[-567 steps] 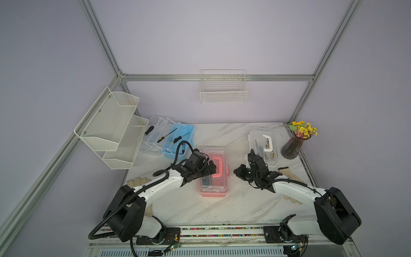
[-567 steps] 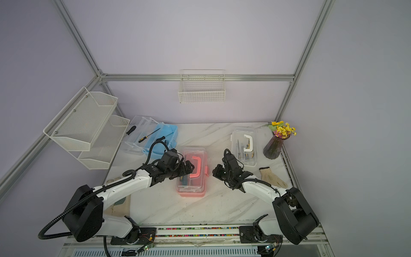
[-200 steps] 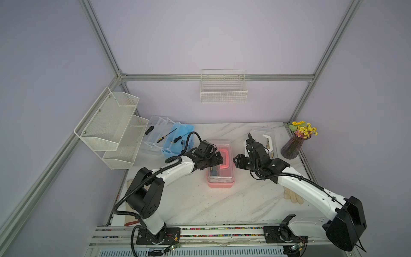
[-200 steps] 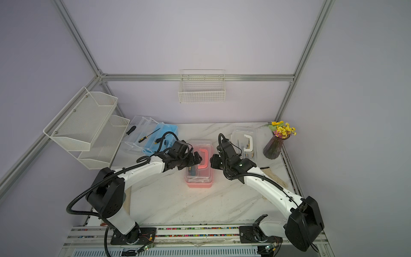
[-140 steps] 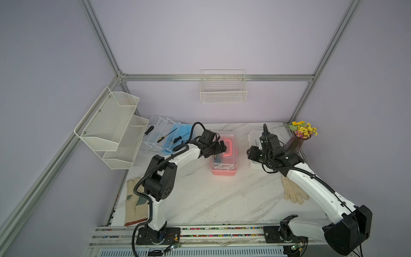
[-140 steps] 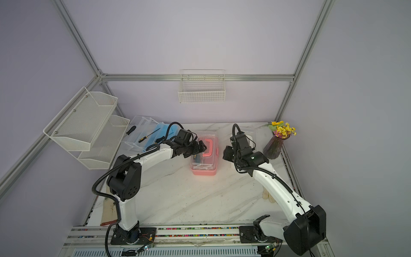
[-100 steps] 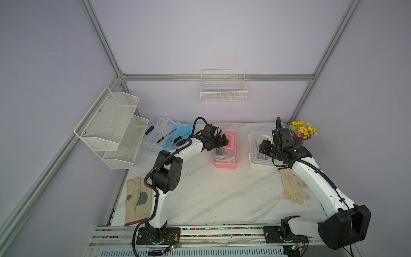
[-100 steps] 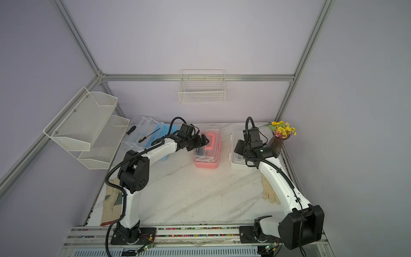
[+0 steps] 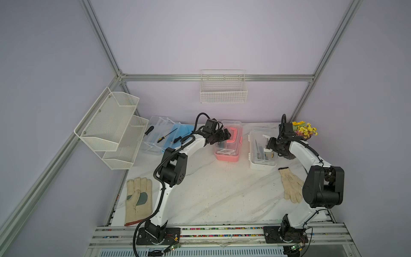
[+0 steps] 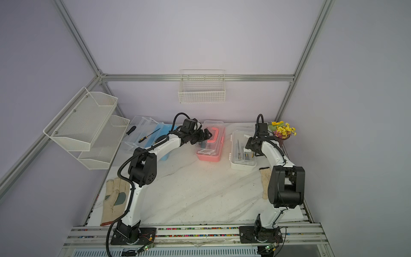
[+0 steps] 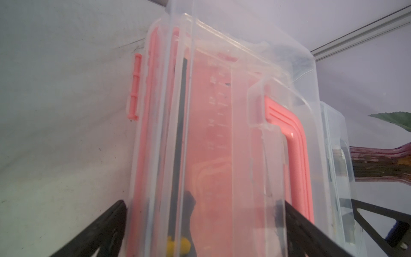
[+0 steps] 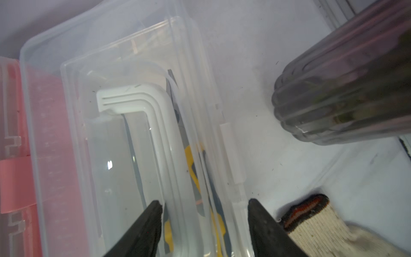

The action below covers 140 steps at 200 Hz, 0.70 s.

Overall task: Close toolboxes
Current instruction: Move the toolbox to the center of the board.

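The pink toolbox [image 9: 225, 153] stands near the back wall with its clear lid down. My left gripper [image 9: 224, 136] is open over it. In the left wrist view one finger [image 11: 115, 218] sits beside the pink toolbox [image 11: 222, 133] and the other lies on the lid by the handle. The white toolbox [image 9: 262, 163] stands to its right, lid down. My right gripper [image 12: 204, 200] hangs open over the white handle [image 12: 155, 106]. The blue toolbox [image 9: 185, 130] at the back left has its clear lid [image 9: 156, 128] folded open.
Two screwdrivers [image 9: 168, 135] lie across the blue toolbox. A dark vase of yellow flowers [image 9: 303, 132] stands right behind my right wrist. Work gloves [image 9: 290, 187] lie at the front left [image 9: 139, 200] and by the right arm. White mesh shelves [image 9: 115, 126] overhang the left edge.
The pink toolbox has slid from mid-table toward the back wall with my left gripper on it. My right arm swung right from the pink box to the white one, and its jaws widened.
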Each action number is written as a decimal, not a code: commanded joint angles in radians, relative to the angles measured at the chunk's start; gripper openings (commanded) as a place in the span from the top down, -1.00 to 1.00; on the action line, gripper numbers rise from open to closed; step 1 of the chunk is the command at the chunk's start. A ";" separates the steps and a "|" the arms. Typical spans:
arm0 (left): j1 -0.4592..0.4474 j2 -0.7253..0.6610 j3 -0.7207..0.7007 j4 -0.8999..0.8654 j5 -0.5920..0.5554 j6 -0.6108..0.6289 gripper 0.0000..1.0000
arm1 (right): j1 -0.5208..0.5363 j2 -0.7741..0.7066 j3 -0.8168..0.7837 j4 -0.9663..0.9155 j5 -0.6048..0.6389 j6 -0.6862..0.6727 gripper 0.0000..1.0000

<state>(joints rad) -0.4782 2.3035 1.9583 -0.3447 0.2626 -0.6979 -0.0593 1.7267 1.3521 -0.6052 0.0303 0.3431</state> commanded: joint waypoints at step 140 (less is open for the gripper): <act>0.049 -0.294 -0.147 0.194 -0.042 0.049 -1.00 | 0.177 0.184 0.124 0.149 -0.058 0.129 -0.10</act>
<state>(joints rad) -0.4339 2.1281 1.8233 -0.4152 0.1967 -0.6357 0.0818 1.8652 1.4578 -0.4637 0.0040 0.4423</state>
